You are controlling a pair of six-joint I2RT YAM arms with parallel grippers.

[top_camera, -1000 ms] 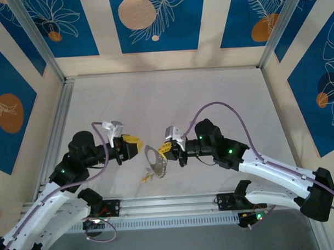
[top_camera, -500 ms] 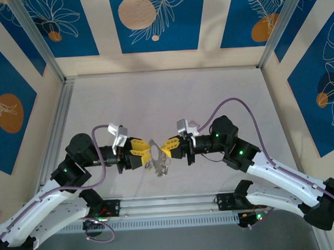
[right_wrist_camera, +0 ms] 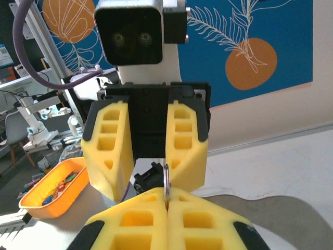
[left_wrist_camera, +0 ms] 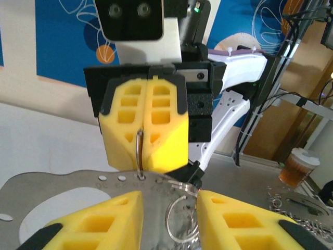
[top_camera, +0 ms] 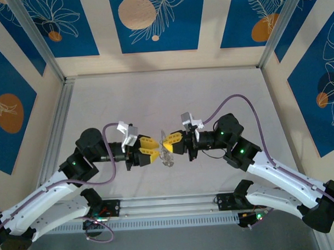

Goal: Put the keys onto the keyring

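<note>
The task looks to be mid-threading. The right gripper (top_camera: 168,142) is clenched on the thin wire of the keyring (top_camera: 167,155), which is held aloft a little toward 6 o'clock of the table's (top_camera: 210,96) centre, and the left gripper (top_camera: 152,148), at its 9 o'clock, has its fingers parted with no grip I can see. Whether any of the keys is on yet cannot be told. The ring stands upright, edge-on to both wrist cameras, with its long axis running 9 to 3 in the top view.

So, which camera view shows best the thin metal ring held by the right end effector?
The left wrist view: the ring stands clear, pinched in the shut right end effector. The right wrist view gives it edge-on, as a thin sliver. The top view gives a tiny silvery glint where the arms meet.
</note>
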